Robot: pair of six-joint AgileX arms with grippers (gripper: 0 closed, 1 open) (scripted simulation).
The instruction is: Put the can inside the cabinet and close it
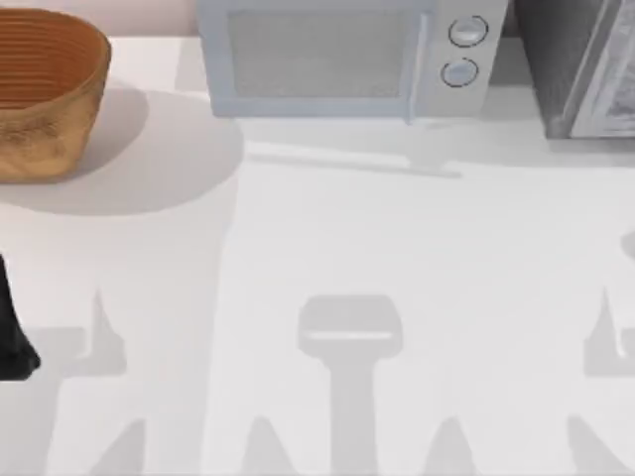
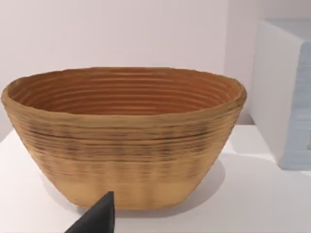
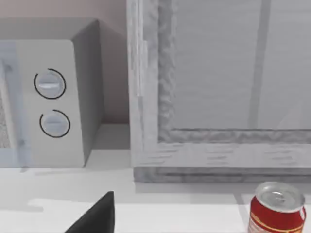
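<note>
The cabinet [image 1: 571,69] stands at the table's back right corner, with dark speckled sides and a paler framed door panel [image 3: 228,73] facing the right wrist camera. A red can [image 3: 277,211] with a silver top stands upright on the white table in front of that door. A dark tip of my right gripper [image 3: 97,216] shows short of the cabinet and well to the side of the can, touching nothing. My left gripper [image 2: 97,218] hangs just before the woven basket, and its arm [image 1: 15,327] sits at the table's left edge.
A woven brown basket [image 1: 45,89] stands at the back left. A white microwave [image 1: 337,59] with two round dials [image 3: 51,104] stands at the back middle, right beside the cabinet. The white table [image 1: 327,248] stretches out in front of them.
</note>
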